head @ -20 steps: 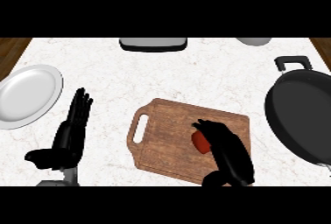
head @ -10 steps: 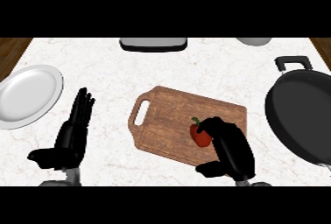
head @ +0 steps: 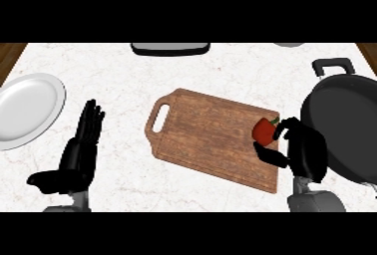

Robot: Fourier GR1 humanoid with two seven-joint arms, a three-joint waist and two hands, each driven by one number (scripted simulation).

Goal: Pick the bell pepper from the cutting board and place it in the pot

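A red bell pepper (head: 264, 130) with a green stem is held over the right edge of the wooden cutting board (head: 206, 134). My right hand (head: 302, 149) is curled round it from the right, hiding part of it. The black pot (head: 346, 129) lies just right of that hand, its handle pointing to the far side. My left hand (head: 77, 154) rests open on the counter at the lower left, fingers straight.
A white plate (head: 26, 109) sits at the left edge. A dark tray-like object (head: 171, 48) lies at the far edge in the middle, and a grey item (head: 289, 44) shows at the far right. The wooden counter border runs along both sides.
My right hand has carried the bell pepper rightward across the board toward the pot. The view has shifted a little. The left hand stays still.
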